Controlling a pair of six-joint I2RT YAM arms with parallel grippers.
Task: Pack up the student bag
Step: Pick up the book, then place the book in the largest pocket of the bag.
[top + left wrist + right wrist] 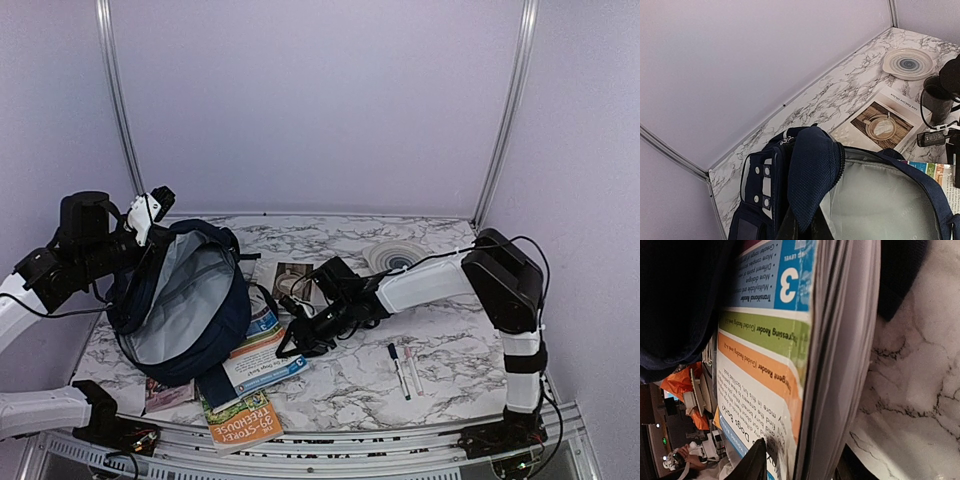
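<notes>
The student bag [185,300] lies open at the left of the table, its grey lining [880,200] showing. My left gripper [150,212] is shut on the bag's navy top flap [812,170] and holds it up. In the left wrist view that gripper [802,229] is mostly hidden under the fabric. My right gripper [300,340] reaches to a reading book [262,355] beside the bag's mouth. In the right wrist view the book [765,365] stands edge-on between the open jaws of the right gripper [800,467], and one dark fingertip [752,462] is just off the cover.
An orange-and-green book [240,420] lies at the front edge. A magazine with a coffee picture [285,275] and a white plate [395,255] sit behind. Two markers [403,370] lie to the right, and a small packet [168,395] is in front of the bag.
</notes>
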